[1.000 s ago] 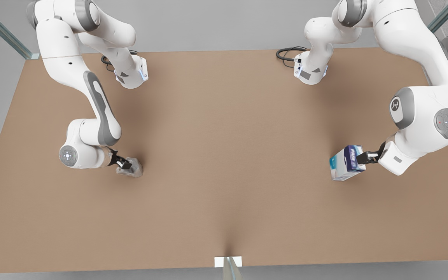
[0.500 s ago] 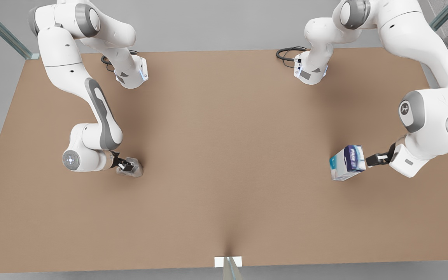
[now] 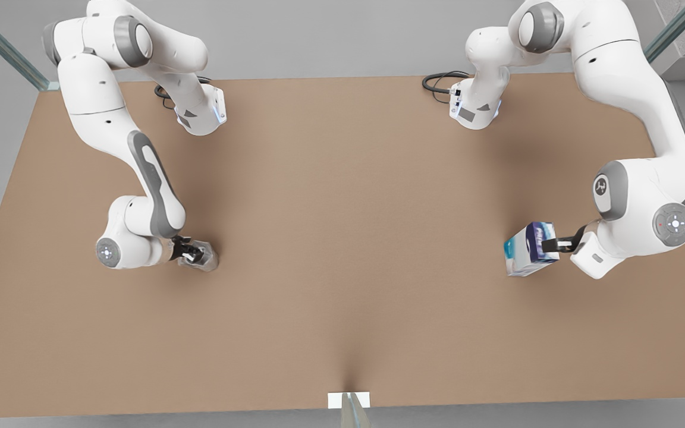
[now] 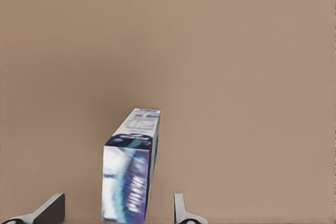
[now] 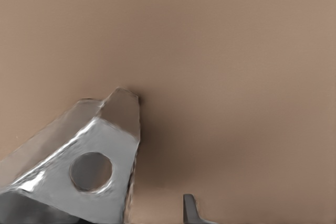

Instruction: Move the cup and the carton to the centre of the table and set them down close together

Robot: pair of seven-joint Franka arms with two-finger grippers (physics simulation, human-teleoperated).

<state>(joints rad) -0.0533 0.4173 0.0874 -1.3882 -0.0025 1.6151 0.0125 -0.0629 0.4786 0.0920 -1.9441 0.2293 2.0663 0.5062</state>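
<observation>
Now left gripper nearer carton

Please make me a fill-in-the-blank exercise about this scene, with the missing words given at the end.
1. The left hand, on the front view's right, is at the white and blue ____.
2. The right hand, on the front view's left, is at the pale grey ____.
3. The left hand's fingers are ____, one on each side of the carton, not touching it.
4. Neither thing is at the ____ of the table.

Missing words: carton; cup; open; centre
</observation>
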